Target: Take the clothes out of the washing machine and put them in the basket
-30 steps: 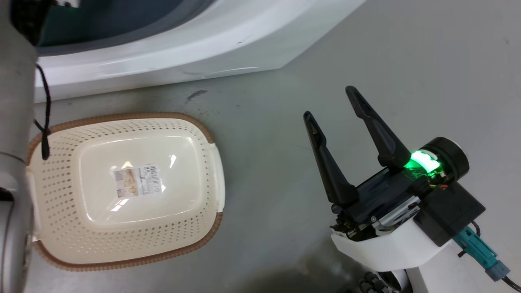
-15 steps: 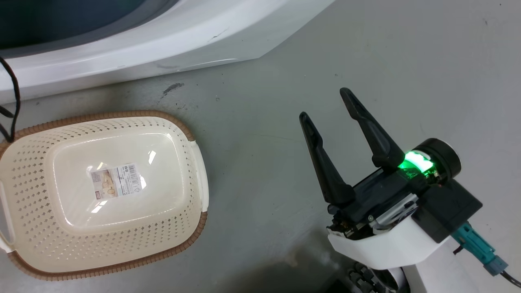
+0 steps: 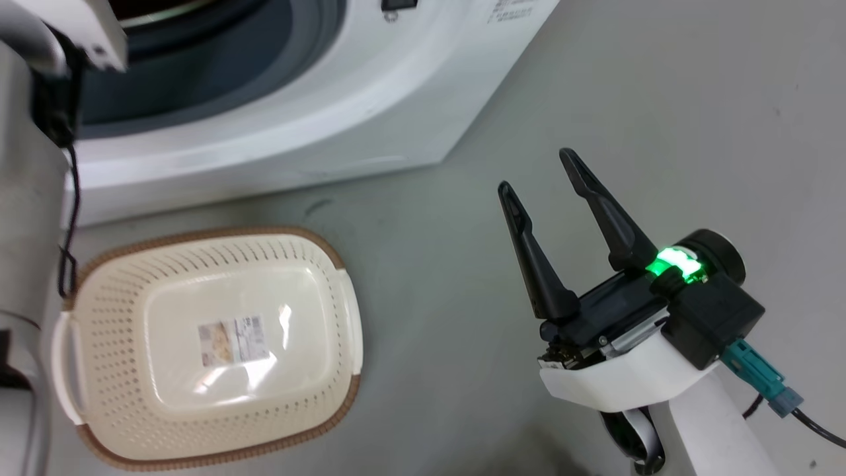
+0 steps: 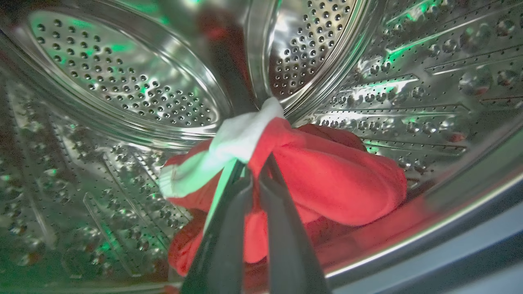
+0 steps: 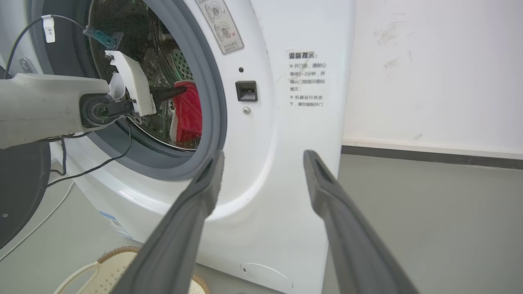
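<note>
Red clothes (image 4: 335, 179) are being clamped by left gripper (image 4: 254, 161) in one washer (image 5: 265, 183); right gripper (image 3: 537, 172) being held apart, one basket (image 3: 106, 311) nearby.

Grey scuffed floor (image 3: 429, 277), white marked wall (image 5: 429, 69), dark baseboard (image 5: 429, 157).

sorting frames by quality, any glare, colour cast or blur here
Head view: white glare on the basket floor, green light behind the right gripper. Left wrist view: green cast over the drum, clothes vivid. Right wrist view: fingers soft, washing machine sharp.
</note>
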Motion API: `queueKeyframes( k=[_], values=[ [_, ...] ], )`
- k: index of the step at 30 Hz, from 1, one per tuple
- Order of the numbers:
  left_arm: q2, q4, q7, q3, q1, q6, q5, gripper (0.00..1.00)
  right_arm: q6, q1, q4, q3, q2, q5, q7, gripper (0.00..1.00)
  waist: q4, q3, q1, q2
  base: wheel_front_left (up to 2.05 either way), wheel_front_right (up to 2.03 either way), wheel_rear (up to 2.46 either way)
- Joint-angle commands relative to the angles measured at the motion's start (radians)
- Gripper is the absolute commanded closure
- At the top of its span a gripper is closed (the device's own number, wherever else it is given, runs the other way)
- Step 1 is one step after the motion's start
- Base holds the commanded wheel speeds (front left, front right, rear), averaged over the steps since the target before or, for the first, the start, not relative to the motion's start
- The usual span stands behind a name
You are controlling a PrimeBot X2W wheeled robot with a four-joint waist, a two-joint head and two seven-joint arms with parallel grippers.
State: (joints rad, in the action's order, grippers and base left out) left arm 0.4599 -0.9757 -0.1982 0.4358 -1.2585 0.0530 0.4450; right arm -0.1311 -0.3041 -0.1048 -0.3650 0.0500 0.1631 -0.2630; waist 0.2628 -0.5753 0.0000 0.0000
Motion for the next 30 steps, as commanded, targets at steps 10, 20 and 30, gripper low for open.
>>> queueKeyframes(
  k=[10, 20, 30],
  values=[
    [-0.043, 0.119, -0.069, -0.075, 0.25, -0.03, 0.033, 1.0, 0.001, 0.081, 0.063, 0.027, 0.001, -0.01, 0.0, 0.0, -0.053, 0.238, 0.0, 0.0, 0.0, 0.0, 0.0],
    [-0.075, 0.385, -0.068, -0.233, 0.572, -0.057, 0.037, 1.0, 0.0, 0.148, 0.081, 0.052, 0.001, 0.004, 0.02, 0.0, -0.103, 0.387, 0.0, 0.0, 0.0, 0.0, 0.0],
    [-0.133, 0.711, -0.067, -0.274, 0.877, -0.09, -0.07, 1.0, 0.0, 0.22, 0.075, 0.091, 0.001, 0.002, 0.048, 0.0, -0.186, 0.5, 0.0, 0.0, 0.0, 0.0, 0.0]
  ],
)
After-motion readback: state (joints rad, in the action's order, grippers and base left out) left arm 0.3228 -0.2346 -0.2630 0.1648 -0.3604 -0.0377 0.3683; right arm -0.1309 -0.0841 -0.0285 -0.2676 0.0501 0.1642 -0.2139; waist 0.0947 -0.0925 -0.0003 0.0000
